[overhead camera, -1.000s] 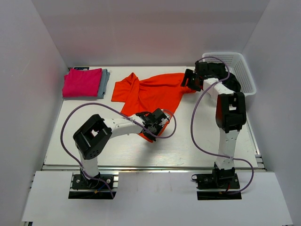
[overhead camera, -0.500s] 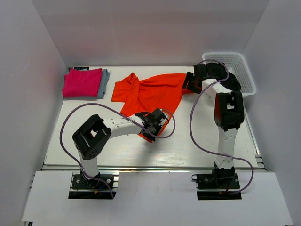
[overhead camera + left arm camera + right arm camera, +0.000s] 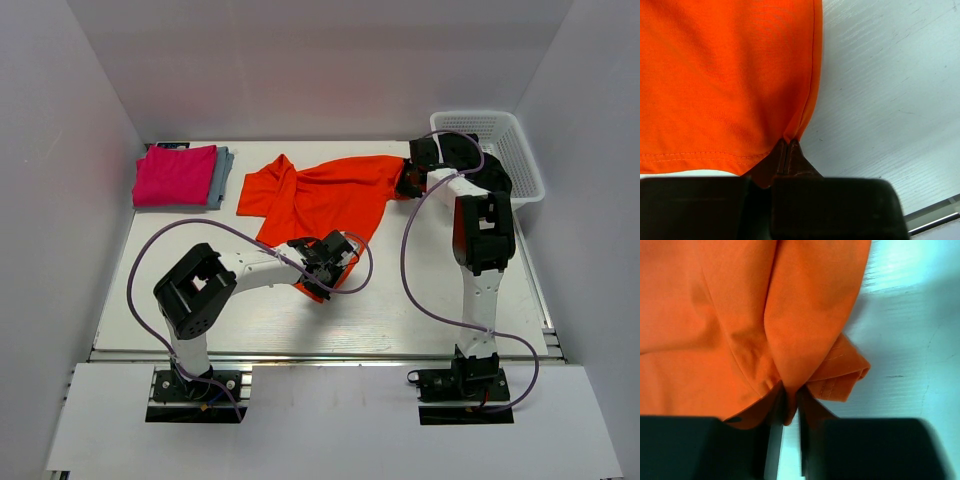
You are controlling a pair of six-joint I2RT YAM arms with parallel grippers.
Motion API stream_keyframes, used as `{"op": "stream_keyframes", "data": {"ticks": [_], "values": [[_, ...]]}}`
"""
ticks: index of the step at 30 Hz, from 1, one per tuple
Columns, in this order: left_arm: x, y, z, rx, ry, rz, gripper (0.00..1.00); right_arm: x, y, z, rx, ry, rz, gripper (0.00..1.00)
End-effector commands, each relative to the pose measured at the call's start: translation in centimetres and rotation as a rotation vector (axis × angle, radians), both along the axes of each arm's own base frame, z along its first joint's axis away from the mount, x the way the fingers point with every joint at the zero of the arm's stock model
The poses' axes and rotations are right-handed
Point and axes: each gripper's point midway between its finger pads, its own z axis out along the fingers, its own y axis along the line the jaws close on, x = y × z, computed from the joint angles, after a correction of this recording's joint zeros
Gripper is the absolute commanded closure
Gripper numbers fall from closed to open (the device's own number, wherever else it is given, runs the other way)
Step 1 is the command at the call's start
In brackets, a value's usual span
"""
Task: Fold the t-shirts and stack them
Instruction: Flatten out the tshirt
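The bright orange t-shirt (image 3: 325, 196) lies spread across the middle of the table. My left gripper (image 3: 322, 277) is at its near corner, shut on the hem; the left wrist view shows the fingertips (image 3: 788, 150) pinching the orange cloth (image 3: 725, 75). My right gripper (image 3: 408, 183) is at the shirt's far right edge. In the right wrist view its fingers (image 3: 788, 405) are shut on a fold of the orange t-shirt (image 3: 760, 310). A folded magenta-pink t-shirt (image 3: 176, 175) lies on a light blue-grey one (image 3: 222, 172) at the far left.
A white lattice basket (image 3: 500, 150) stands at the far right corner, just behind the right arm. White walls close in the table's left, back and right sides. Purple cables loop from both arms over the table.
The right gripper has closed on the orange shirt's right edge, having stood open a second ago. The left gripper has kept its hold on the near corner and hardly moved.
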Motion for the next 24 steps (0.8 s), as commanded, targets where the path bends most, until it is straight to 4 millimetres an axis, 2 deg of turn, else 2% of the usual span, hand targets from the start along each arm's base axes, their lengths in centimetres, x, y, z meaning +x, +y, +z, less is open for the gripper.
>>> {"op": "stream_keyframes", "data": {"ticks": [1, 2, 3, 4, 5, 6, 7, 8, 9, 10, 12, 13, 15, 16, 17, 18, 19, 21, 22, 24], "values": [[0.1, 0.3, 1.2, -0.008, -0.01, 0.01, 1.0, 1.0, 0.2, 2.7, 0.012, -0.058, -0.01, 0.87], [0.4, 0.5, 1.2, -0.008, -0.01, 0.019, 1.0, 0.7, 0.2, 2.7, 0.006, -0.048, -0.01, 0.91], [0.4, 0.5, 1.5, -0.015, -0.016, 0.019, 1.0, 0.6, 0.1, 3.8, 0.008, -0.065, -0.01, 0.98], [0.6, 0.6, 1.5, -0.01, -0.023, 0.023, 1.0, 0.4, 0.1, 4.0, 0.004, -0.064, -0.004, 1.0], [0.8, 1.2, 1.5, 0.019, -0.038, 0.035, 1.0, 0.0, -0.1, 4.2, -0.001, -0.06, -0.004, 1.0], [0.9, 1.5, 1.4, 0.032, -0.042, 0.051, 1.0, -0.1, -0.2, 5.9, 0.0, -0.089, -0.001, 1.0], [1.3, 1.4, 1.8, 0.03, -0.059, 0.057, 1.0, -0.6, -0.2, 5.8, -0.006, -0.082, 0.007, 1.0], [1.6, 2.0, 1.8, 0.06, -0.076, 0.07, 1.0, -0.9, -0.3, 6.2, -0.009, -0.08, 0.011, 1.0], [1.9, 2.1, 2.5, 0.059, -0.097, 0.087, 1.0, -1.1, -0.6, 8.1, -0.01, -0.111, 0.015, 1.0], [2.6, 2.6, 3.1, 0.072, -0.14, 0.116, 1.0, -1.6, -0.7, 8.1, -0.018, -0.107, 0.02, 1.0], [3.0, 3.5, 3.8, 0.102, -0.171, 0.168, 1.0, -1.8, -1.1, 10.7, -0.024, -0.159, 0.022, 1.0], [3.8, 4.1, 4.8, 0.123, -0.223, 0.193, 1.0, -2.2, -0.9, 10.9, -0.019, -0.159, 0.039, 1.0], [4.8, 5.0, 6.2, 0.137, -0.274, 0.251, 1.0, -2.4, -1.1, 13.6, -0.018, -0.213, 0.051, 1.0], [5.9, 5.8, 8.2, 0.15, -0.353, 0.301, 1.0, -2.4, -1.3, 14.3, -0.026, -0.233, 0.052, 1.0], [6.4, 6.5, 9.4, 0.159, -0.398, 0.337, 1.0, -2.3, -1.5, 15.8, -0.029, -0.267, 0.048, 1.0], [7.6, 7.2, 11.4, 0.163, -0.484, 0.403, 1.0, -2.3, -2.0, 17.1, -0.03, -0.296, 0.035, 1.0], [8.0, 7.6, 12.9, 0.154, -0.526, 0.44, 1.0, -2.3, -2.3, 17.8, -0.031, -0.31, 0.025, 1.0], [8.9, 7.9, 17.0, 0.083, -0.62, 0.508, 1.0, -2.4, -2.7, 21.2, -0.021, -0.39, 0.004, 1.0], [9.4, 8.8, 18.6, 0.088, -0.687, 0.546, 1.0, -2.5, -3.1, 21.8, -0.02, -0.402, -0.003, 1.0], [9.9, 9.9, 23.6, 0.017, -0.81, 0.614, 1.0, -3.1, -3.7, 25.3, -0.027, -0.478, -0.011, 1.0]]}}
